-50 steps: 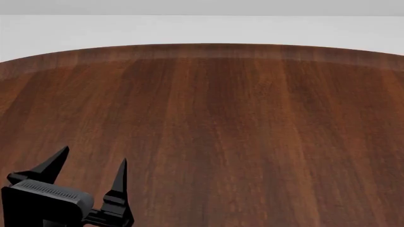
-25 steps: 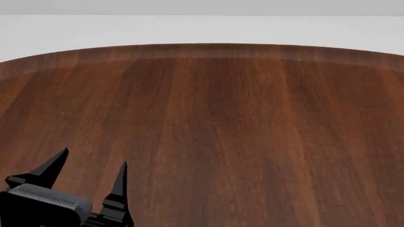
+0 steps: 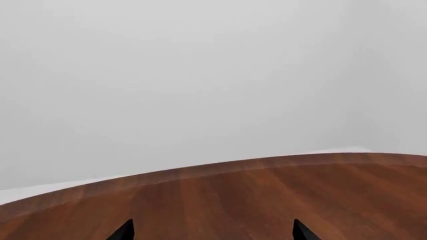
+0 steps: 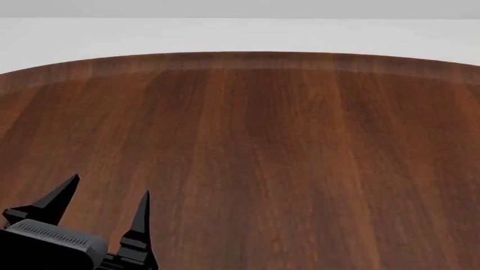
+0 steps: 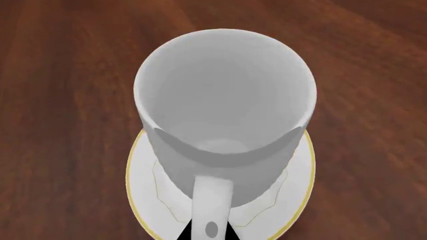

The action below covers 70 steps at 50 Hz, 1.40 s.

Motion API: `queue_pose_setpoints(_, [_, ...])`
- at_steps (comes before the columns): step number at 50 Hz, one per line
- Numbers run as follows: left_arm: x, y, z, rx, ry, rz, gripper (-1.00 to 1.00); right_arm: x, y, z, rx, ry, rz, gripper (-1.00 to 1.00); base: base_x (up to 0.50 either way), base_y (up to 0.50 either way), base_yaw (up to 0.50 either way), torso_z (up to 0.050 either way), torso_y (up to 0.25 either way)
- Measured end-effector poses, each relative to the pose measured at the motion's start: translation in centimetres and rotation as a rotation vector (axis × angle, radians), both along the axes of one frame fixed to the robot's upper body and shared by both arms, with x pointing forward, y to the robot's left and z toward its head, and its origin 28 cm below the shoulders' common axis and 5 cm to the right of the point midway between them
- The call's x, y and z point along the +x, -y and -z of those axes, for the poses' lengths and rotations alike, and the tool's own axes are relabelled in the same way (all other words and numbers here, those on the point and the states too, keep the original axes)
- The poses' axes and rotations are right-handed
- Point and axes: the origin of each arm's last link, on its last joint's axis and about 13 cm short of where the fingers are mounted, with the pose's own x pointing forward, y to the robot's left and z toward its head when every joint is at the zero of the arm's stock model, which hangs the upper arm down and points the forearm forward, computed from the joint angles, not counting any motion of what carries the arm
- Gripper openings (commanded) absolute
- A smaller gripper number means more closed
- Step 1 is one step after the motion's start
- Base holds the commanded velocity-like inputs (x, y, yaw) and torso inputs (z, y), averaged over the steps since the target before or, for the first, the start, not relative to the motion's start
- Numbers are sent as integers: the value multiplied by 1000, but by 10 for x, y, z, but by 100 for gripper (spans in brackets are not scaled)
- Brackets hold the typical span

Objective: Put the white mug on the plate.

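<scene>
In the right wrist view the white mug point(image 5: 223, 100) is upright with its mouth open to the camera, directly over the gold-rimmed plate point(image 5: 297, 175). I cannot tell whether its base touches the plate. My right gripper point(image 5: 210, 235) is shut on the mug's loop handle point(image 5: 212, 205), with a black finger on each side. The mug, the plate and the right gripper are out of the head view. My left gripper point(image 4: 110, 190) is open and empty, low over the wooden table point(image 4: 285, 157) at the near left; its tips also show in the left wrist view point(image 3: 212, 232).
The round dark wooden table's far edge point(image 4: 240, 56) curves across the head view, with pale floor and wall behind it. The left wrist view shows the same edge point(image 3: 220, 167). No other objects are in sight.
My left gripper has slid slightly toward the near left edge of the head view, still open. Nothing else has moved there.
</scene>
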Motion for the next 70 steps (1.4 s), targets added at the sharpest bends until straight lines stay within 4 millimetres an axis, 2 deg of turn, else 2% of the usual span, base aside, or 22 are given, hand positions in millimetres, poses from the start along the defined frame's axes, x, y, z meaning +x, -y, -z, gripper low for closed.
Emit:
queue_pose_setpoints(32, [-4,1,-8,13,35,-7,100,5,6,12,39,-35,18,-100,0,0,0,0,0])
queue_pose_setpoints(33, [-4,1,-8,15,37,-7,100,5,6,12,39,-36,18,100,0,0,0,0,0])
queue_pose_setpoints(54, [-7,2,-13,22,56,-2,100,15,4,-3,-33,14,-29,100,0,0,0,0,0])
queue_pose_setpoints(70, [-7,2,-14,19,56,0,100,27,3,-30,-143,110,-62,100,0,0,0,0,0])
